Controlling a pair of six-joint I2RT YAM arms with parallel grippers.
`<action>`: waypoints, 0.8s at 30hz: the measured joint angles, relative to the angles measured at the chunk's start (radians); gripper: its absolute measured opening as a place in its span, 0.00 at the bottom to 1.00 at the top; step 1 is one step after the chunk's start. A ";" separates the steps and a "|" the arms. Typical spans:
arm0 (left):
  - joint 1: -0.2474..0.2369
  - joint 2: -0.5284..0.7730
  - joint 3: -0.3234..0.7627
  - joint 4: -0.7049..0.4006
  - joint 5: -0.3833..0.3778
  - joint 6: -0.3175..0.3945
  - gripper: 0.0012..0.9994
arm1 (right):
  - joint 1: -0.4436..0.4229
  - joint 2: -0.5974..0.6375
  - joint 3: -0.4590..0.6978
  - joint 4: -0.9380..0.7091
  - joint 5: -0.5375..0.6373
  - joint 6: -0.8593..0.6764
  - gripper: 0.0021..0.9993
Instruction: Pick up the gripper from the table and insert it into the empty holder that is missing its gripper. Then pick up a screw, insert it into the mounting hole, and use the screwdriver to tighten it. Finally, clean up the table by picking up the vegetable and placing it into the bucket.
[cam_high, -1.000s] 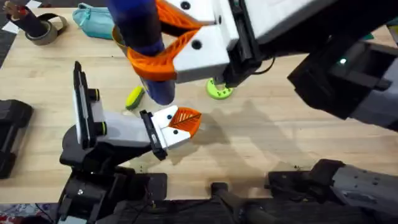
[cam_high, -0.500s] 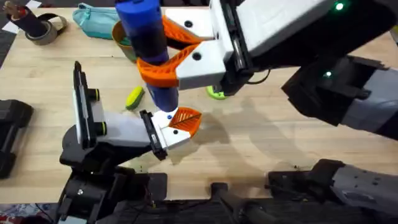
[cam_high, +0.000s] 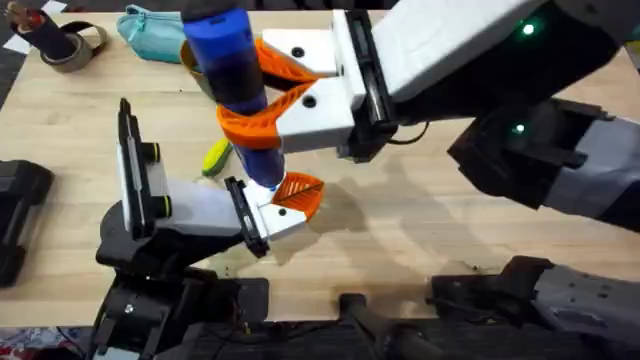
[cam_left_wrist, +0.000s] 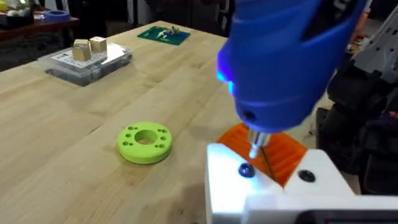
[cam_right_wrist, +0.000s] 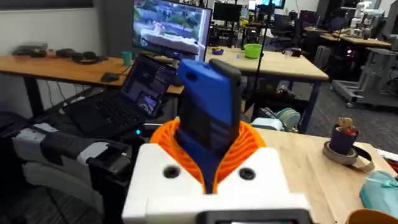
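My right gripper (cam_high: 246, 104) is shut on the blue screwdriver (cam_high: 232, 70), holding it nearly upright; the right wrist view shows the orange pads (cam_right_wrist: 249, 146) clamped round its body (cam_right_wrist: 208, 109). The metal tip (cam_left_wrist: 255, 148) hangs just above a dark screw (cam_left_wrist: 245, 170) seated in one mounting hole of the white gripper piece (cam_left_wrist: 273, 186) on my left arm. Beside the screw is another dark screw (cam_left_wrist: 305, 176). My left gripper (cam_high: 300, 197) lies low over the table (cam_high: 420, 240), orange pads together. The yellow-green vegetable (cam_high: 216, 157) lies just behind it. The mustard bucket (cam_high: 187, 52) is mostly hidden behind the screwdriver.
A teal pouch (cam_high: 150, 28) and a tape roll (cam_high: 68, 45) sit at the far left. A green disc with a centre hole (cam_left_wrist: 144, 142) lies close to the left gripper. A clear box with wooden blocks (cam_left_wrist: 84, 56) and a green board (cam_left_wrist: 163, 34) stand farther off.
My right arm has lowered the screwdriver a little, and its tip sits over the white gripper piece. The arm now covers the green disc. The left arm has stayed still.
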 joint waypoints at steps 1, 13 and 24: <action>0.000 0.000 0.000 0.000 0.000 0.000 0.01 | 0.000 0.000 -0.001 0.000 0.002 0.000 0.04; 0.000 0.000 0.000 0.000 0.000 0.000 0.01 | 0.004 0.000 -0.005 0.000 0.016 -0.001 0.04; 0.000 0.000 0.000 0.000 0.000 0.000 0.01 | 0.019 0.015 -0.008 0.000 0.030 -0.005 0.04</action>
